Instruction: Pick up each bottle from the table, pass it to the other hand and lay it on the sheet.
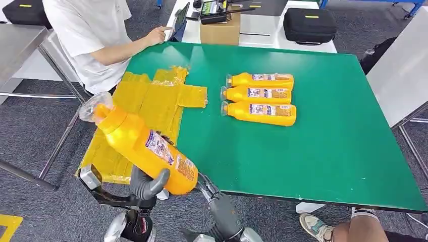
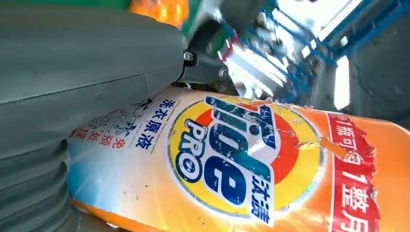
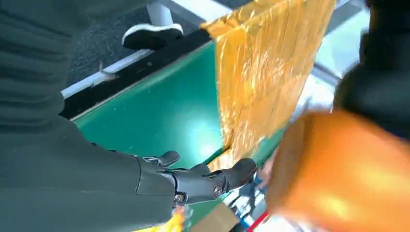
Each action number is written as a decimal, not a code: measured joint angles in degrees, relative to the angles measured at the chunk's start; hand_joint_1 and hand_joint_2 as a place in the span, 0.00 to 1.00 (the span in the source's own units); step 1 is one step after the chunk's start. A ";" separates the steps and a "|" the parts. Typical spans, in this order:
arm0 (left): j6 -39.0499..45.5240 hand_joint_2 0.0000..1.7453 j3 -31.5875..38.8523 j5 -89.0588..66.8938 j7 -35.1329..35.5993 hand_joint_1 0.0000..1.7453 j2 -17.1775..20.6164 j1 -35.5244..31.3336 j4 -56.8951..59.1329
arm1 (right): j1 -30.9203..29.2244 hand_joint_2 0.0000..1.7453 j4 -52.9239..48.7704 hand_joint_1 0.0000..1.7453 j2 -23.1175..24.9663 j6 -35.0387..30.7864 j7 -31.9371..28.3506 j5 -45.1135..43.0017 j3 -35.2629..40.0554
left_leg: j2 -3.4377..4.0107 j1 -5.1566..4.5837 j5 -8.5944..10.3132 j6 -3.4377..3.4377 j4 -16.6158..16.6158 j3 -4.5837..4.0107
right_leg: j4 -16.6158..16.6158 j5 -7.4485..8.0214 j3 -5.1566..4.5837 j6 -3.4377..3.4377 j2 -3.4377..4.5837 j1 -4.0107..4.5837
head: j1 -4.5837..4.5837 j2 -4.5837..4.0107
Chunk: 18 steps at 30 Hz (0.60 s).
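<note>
Tide bottle [image 1: 146, 146], lower left of frame, is grasped by left hand [image 1: 147, 185] after handover; right hand [image 1: 209, 190] seems released; next, lay it on yellow sheet [image 1: 151, 101].

The orange plastic bottle [image 1: 146, 148] is shining glossy; the yellow sheet [image 1: 151, 108] is looking crinkled, the green worktop [image 1: 323, 151] somewhat shiny.

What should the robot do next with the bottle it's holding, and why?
Probably swing the held bottle out over the yellow sheet and lower it flat. The left hand grips its base, with the cap end tilted up over the sheet's near part. The right hand sits beside the base and looks empty, so the pass seems done. Three bottles wait on the green table.
</note>
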 measured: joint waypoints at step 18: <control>35.09 1.00 5.19 -78.54 1.16 1.00 13.05 -14.65 19.50 | 2.28 0.00 -9.16 0.00 -2.06 -1.41 -3.91 -8.53 -2.16 | 0.08 0.02 0.05 -0.02 0.00 0.04 | 0.04 0.02 0.03 -0.02 0.07 0.02 | -0.02 0.00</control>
